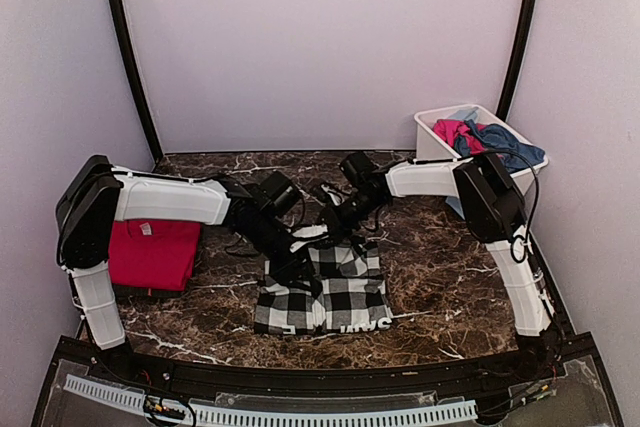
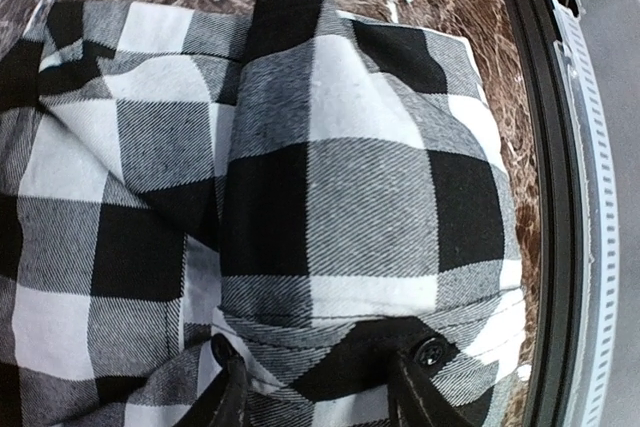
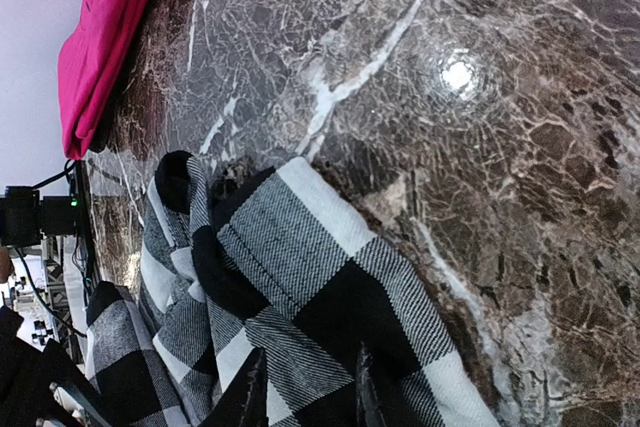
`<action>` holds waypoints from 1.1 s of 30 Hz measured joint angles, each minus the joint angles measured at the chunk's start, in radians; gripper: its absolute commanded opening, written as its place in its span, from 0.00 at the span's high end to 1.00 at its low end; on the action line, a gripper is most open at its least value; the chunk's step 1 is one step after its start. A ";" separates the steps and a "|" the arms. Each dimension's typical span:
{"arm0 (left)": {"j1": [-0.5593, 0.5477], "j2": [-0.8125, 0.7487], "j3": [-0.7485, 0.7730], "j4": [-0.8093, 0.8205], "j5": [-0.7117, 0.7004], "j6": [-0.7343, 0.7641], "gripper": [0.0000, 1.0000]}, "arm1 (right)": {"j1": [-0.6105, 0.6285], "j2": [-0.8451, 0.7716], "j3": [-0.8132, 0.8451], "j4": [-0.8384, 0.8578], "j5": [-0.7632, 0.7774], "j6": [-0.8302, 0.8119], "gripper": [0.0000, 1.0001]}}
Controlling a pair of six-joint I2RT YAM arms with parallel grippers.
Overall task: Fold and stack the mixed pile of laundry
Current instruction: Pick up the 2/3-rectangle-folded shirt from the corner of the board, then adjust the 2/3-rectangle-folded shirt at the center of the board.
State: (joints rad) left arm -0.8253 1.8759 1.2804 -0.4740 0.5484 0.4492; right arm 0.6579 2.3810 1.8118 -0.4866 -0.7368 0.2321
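The black-and-white checked garment (image 1: 335, 297) lies spread on the marble table in front of the arm bases, white lettering at its near edge. My left gripper (image 1: 300, 267) is down on its middle. In the left wrist view the gripper (image 2: 322, 387) has a raised fold of the checked cloth (image 2: 330, 227) bunched between its fingers. My right gripper (image 1: 337, 219) is at the garment's far edge. In the right wrist view that gripper (image 3: 308, 397) is closing on a hem of the checked cloth (image 3: 300, 267). A folded red tee (image 1: 150, 252) lies at the left.
A white plastic tub (image 1: 430, 122) stands at the back right, holding a pink piece (image 1: 450, 132) and a blue piece (image 1: 505, 142). The red tee (image 3: 105, 37) also shows in the right wrist view. A black rail (image 2: 555, 197) edges the table's near side.
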 measured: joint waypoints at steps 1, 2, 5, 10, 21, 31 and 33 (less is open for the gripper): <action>-0.002 0.001 0.000 -0.001 0.002 0.005 0.63 | 0.000 0.000 0.000 0.001 0.000 -0.002 0.73; -0.003 0.002 0.000 -0.003 0.005 0.009 0.65 | 0.001 0.000 -0.001 0.001 0.000 -0.004 0.73; -0.009 0.002 0.002 -0.014 0.012 0.023 0.77 | 0.001 0.000 -0.003 0.001 -0.001 -0.012 0.74; -0.021 0.002 0.026 -0.035 0.018 0.040 0.98 | 0.001 0.000 -0.021 0.027 -0.013 -0.015 0.76; -0.006 -0.006 0.089 -0.033 -0.072 0.056 1.00 | 0.002 0.000 -0.056 0.084 -0.054 -0.015 0.78; 0.071 -0.002 0.142 0.013 -0.173 0.137 1.00 | 0.005 -0.002 -0.077 0.105 -0.076 -0.016 0.80; 0.078 0.004 0.142 0.033 -0.193 0.153 1.00 | 0.006 -0.003 -0.077 0.105 -0.078 -0.016 0.79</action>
State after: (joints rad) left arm -0.7475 1.8797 1.4223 -0.4412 0.3557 0.6025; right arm 0.6636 2.3779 1.7348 -0.3820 -0.8146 0.2161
